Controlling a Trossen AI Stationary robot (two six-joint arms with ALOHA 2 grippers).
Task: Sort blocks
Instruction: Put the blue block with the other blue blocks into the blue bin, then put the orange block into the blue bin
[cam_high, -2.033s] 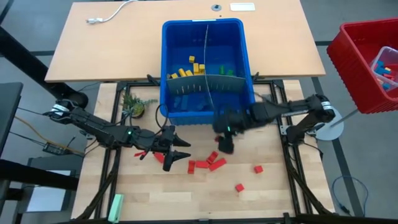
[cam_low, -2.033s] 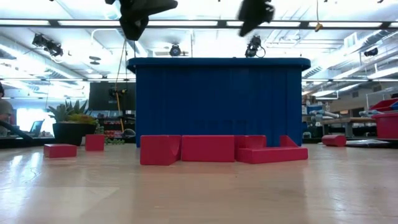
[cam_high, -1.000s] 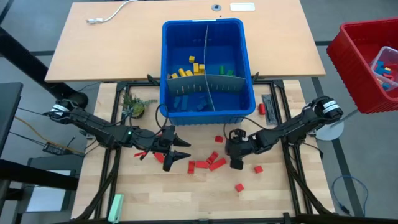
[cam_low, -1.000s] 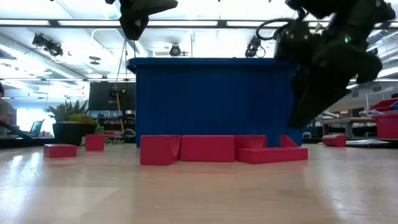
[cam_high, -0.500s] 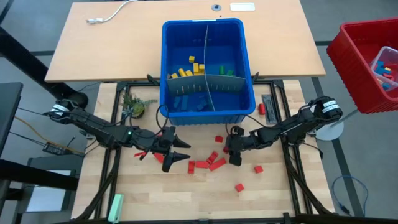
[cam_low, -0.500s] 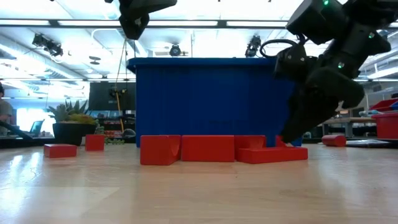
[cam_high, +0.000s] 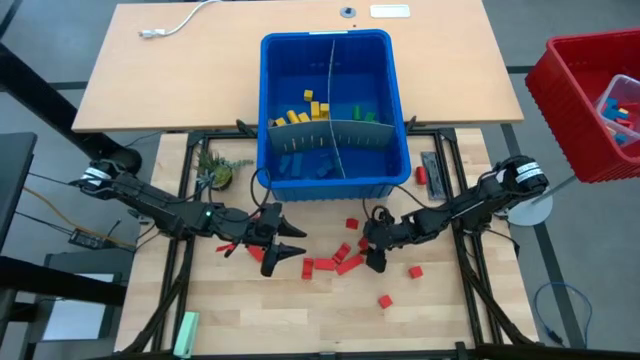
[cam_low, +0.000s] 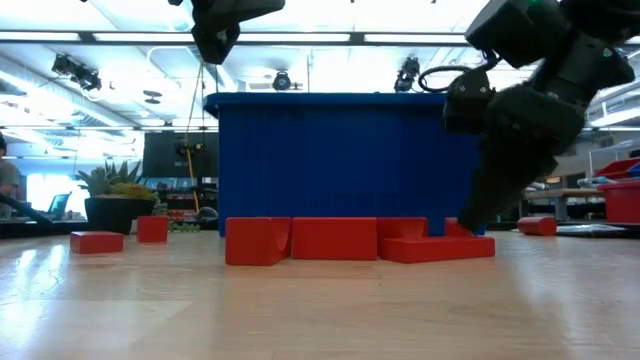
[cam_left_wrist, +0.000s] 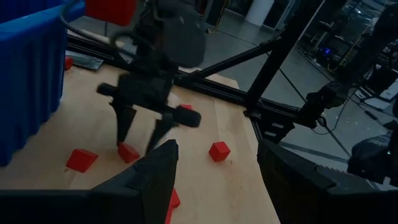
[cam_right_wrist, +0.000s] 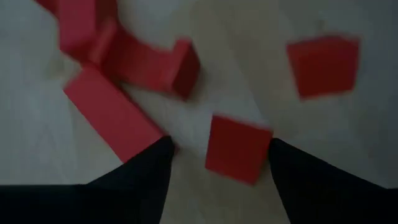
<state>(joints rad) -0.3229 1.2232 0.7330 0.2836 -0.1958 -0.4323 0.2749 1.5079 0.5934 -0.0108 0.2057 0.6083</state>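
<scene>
**Red brick framed between the right gripper's spread fingers**

Red plastic bricks (cam_high: 338, 258) are scattered on the wooden table (cam_high: 300, 320) just in front of the blue plastic bin (cam_high: 400, 150). The right gripper (cam_high: 374, 252) is lowered over the cluster's right end, fingers spread, with one small squarish red brick (cam_right_wrist: 238, 148) lying between the tips in the right wrist view, not yet pinched. The left gripper (cam_high: 296, 244) is held open, empty, at the cluster's left side; the right arm is judged nearer. Inside the bin, yellow bricks (cam_high: 303, 110), green bricks (cam_high: 362, 113) and blue bricks (cam_high: 305, 163) are kept in separate compartments.
</scene>
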